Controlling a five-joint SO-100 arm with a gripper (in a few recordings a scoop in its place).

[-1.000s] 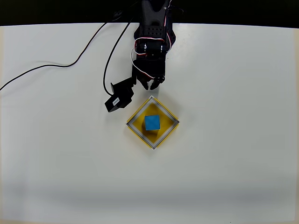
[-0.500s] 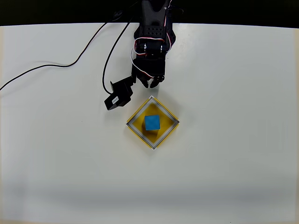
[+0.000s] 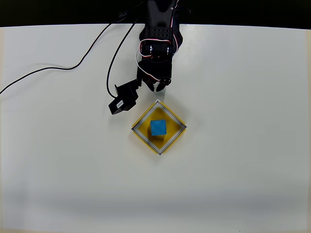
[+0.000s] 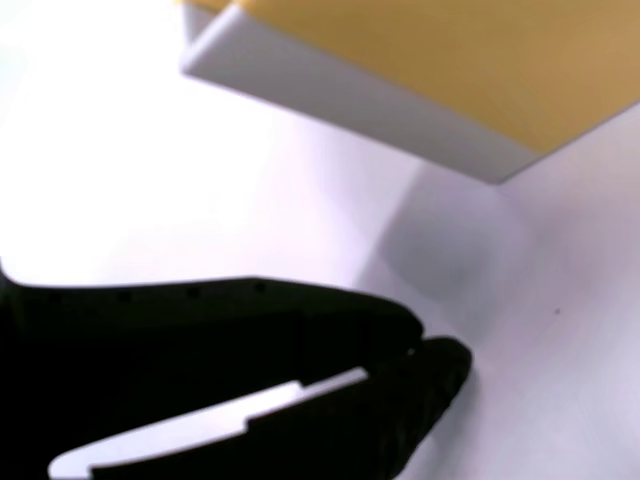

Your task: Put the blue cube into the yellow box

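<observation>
Broadly, a white table spreads under everything in the overhead view, and the yellow box serves as the landmark near its middle. Above the box in that picture stands the black arm, reaching down from the dark strip at the table's top edge, with red and white wires looped at its joints. A thin black cable trails from the arm toward the picture's left edge, well apart from the box. The box itself sits turned like a diamond, with pale inner walls and a yellow outer rim; in the wrist view one of its corners shows close, blurred, with a grey wall below the yellow. A black camera block hangs off the arm just beside the box's upper-left side. The gripper hovers near the box's top corner, apart from it, fingers drawn close together with nothing between them; in the wrist view the dark fingers lie pressed together over the bare table. Smallest, the blue cube rests inside the box, on its yellow floor near the centre.
</observation>
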